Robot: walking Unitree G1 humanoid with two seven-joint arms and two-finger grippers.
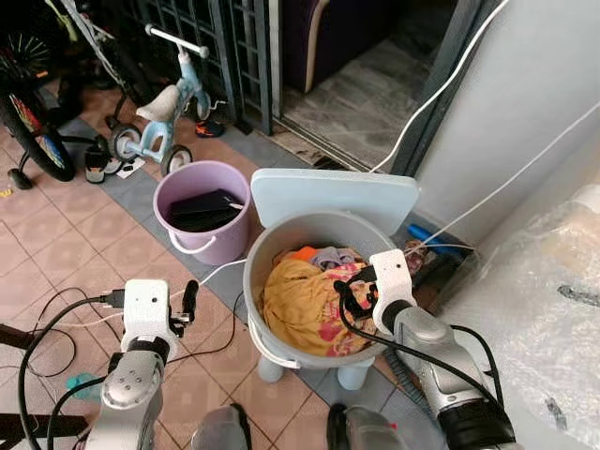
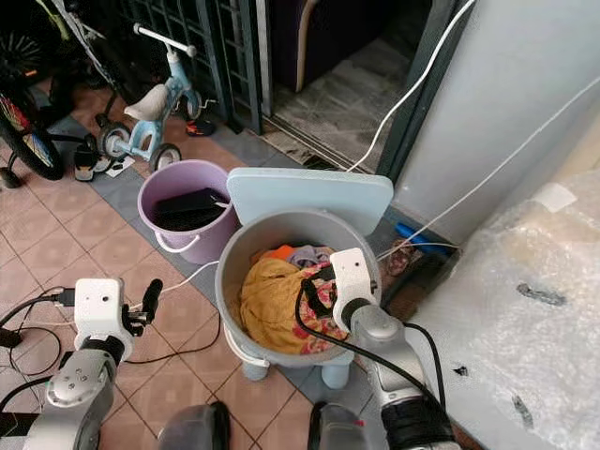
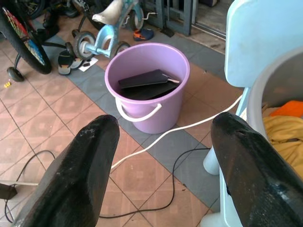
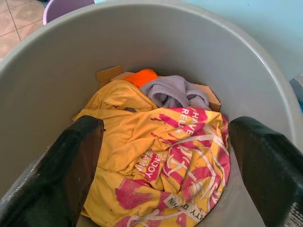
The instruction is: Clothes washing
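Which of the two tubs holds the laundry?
The grey tub, with the yellow shirt inside and the right pincer over it. The purple bucket holds only a flat black thing.

The yellow shirt (image 4: 156, 156) covers the tub's bottom.

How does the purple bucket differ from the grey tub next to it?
The purple bucket is smaller than the grey tub. The bucket stands straight on the tiled floor; the tub sits raised on pale feet. The bucket holds a flat black item; the tub holds clothes, mainly a yellow shirt with pink print. The right tool, open, hangs over the tub; the left tool, open, faces the bucket. Both are round, open-topped and have white handles.
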